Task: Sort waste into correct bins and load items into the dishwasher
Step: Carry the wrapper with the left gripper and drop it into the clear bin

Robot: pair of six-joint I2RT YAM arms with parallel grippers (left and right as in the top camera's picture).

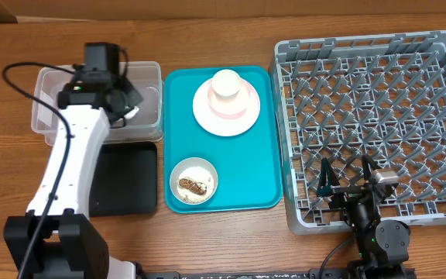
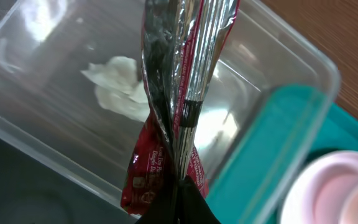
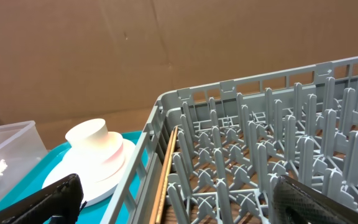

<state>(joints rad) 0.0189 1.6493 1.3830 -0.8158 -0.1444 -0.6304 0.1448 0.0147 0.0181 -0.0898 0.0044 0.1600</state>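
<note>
The crinkled red snack wrapper point(image 2: 166, 93) hangs clamped in the left hand point(image 2: 179, 208) above the clear rectangular plastic tub point(image 2: 303, 68), near its rim. Dropped here, it may catch the rim and tip out onto the flat teal tray point(image 2: 272, 143). The right hand point(image 1: 345, 182) is spread apart.

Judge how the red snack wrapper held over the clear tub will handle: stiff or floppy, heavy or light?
Probably floppy: the wrapper is creased and folded where the left gripper pinches it. Likely very light, as it looks like thin, flattened foil. Its glossy surface may slip in a loose pinch.
</note>
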